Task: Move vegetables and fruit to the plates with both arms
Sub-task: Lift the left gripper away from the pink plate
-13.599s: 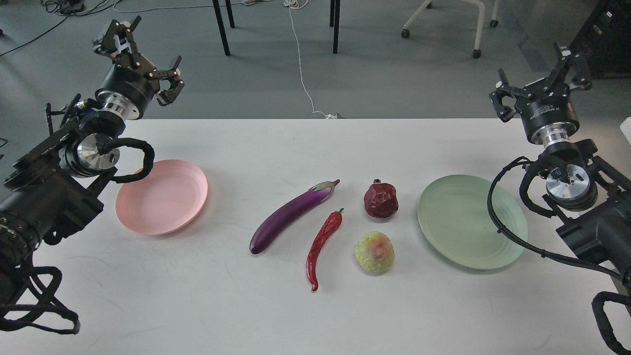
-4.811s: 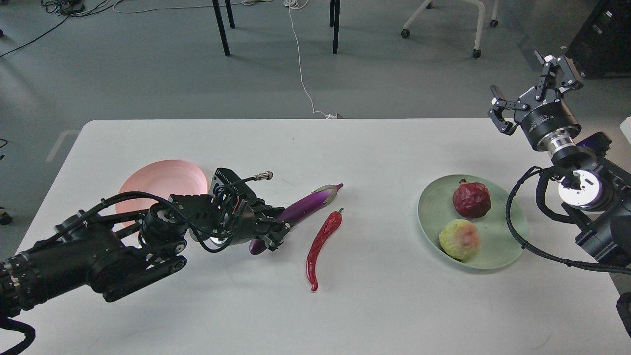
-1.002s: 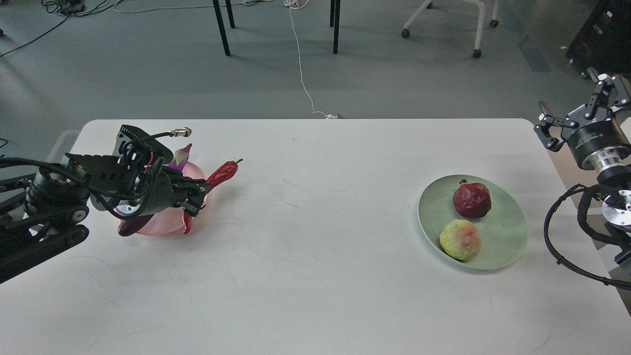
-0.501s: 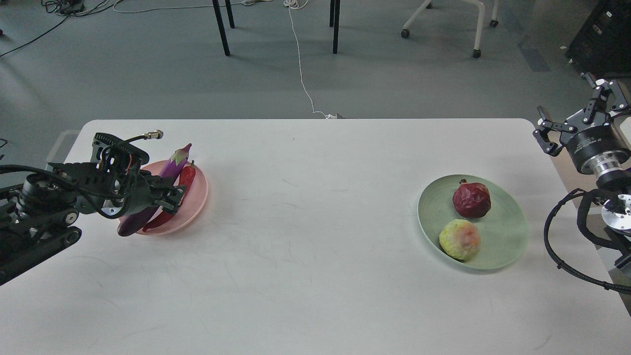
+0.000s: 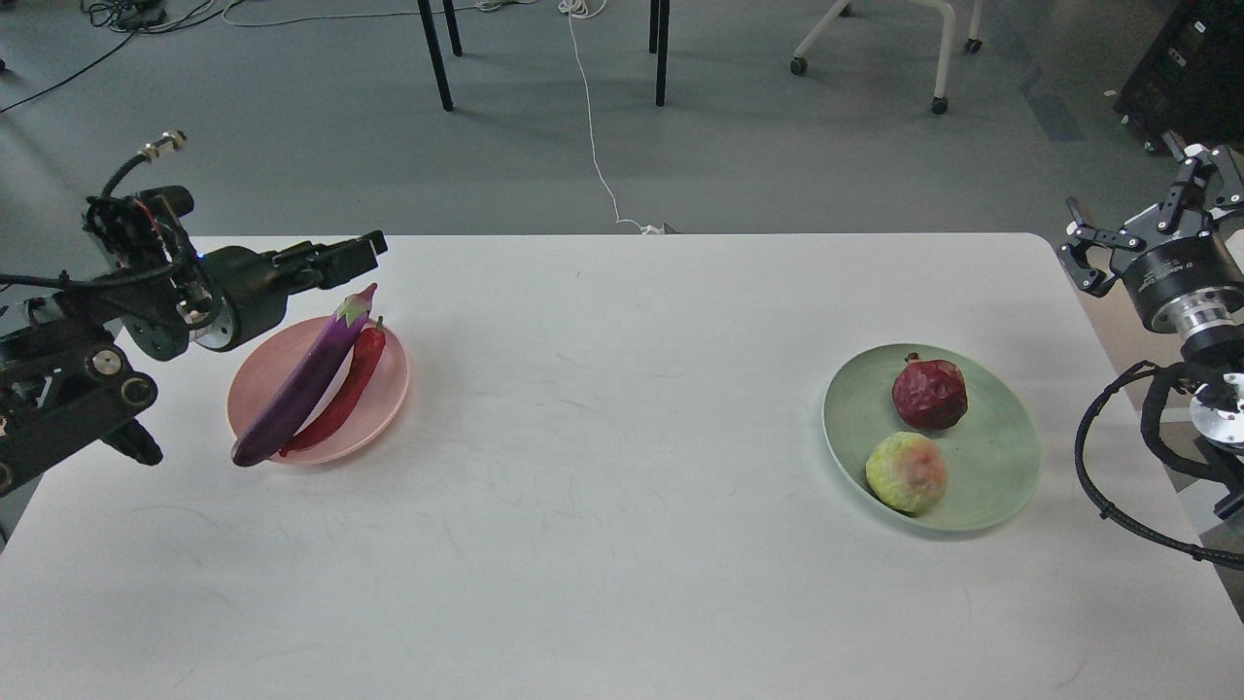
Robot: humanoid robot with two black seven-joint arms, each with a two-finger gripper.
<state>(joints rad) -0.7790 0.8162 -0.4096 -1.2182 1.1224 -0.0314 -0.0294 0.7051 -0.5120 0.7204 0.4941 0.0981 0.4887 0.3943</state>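
The purple eggplant [image 5: 301, 389] and the red chili pepper [image 5: 348, 391] lie side by side on the pink plate [image 5: 391, 394] at the left; the eggplant's blunt end sticks out over the plate's front rim. The dark red pomegranate [image 5: 930, 393] and the yellow-green fruit [image 5: 906, 472] sit on the green plate [image 5: 996, 457] at the right. My left gripper [image 5: 355, 255] hovers empty above the pink plate's far edge, seen side-on, so its fingers cannot be told apart. My right gripper [image 5: 1139, 199] is open and empty, raised beyond the table's right edge.
The white table [image 5: 622, 544] spans the view, with its far edge near the top third. Beyond it on the grey floor are black table legs [image 5: 434, 53], a white cable [image 5: 593, 136] and an office chair base [image 5: 865, 39].
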